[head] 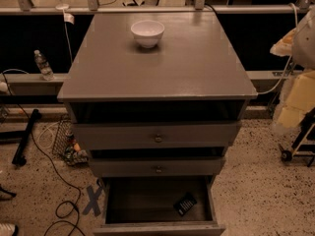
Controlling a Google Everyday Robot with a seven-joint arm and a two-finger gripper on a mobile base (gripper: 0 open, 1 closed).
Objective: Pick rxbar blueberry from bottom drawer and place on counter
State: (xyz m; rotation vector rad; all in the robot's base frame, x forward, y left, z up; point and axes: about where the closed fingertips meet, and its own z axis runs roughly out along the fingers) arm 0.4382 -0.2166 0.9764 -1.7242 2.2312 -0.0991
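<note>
Grey table (197, 68): the glossy top of a drawer cabinet, overhanging the body. A white bowl (147, 32) stands upright on it, about centred, near the far edge. Bottom drawer (142, 200), open: the rxbar blueberry (185, 204) lies flat on its dark floor, toward the right front corner. The gripper is outside the view.

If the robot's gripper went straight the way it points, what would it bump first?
Cannot tell: the gripper is out of view, so its heading does not show. The rxbar blueberry lies in the open bottom drawer, uncovered.
</note>
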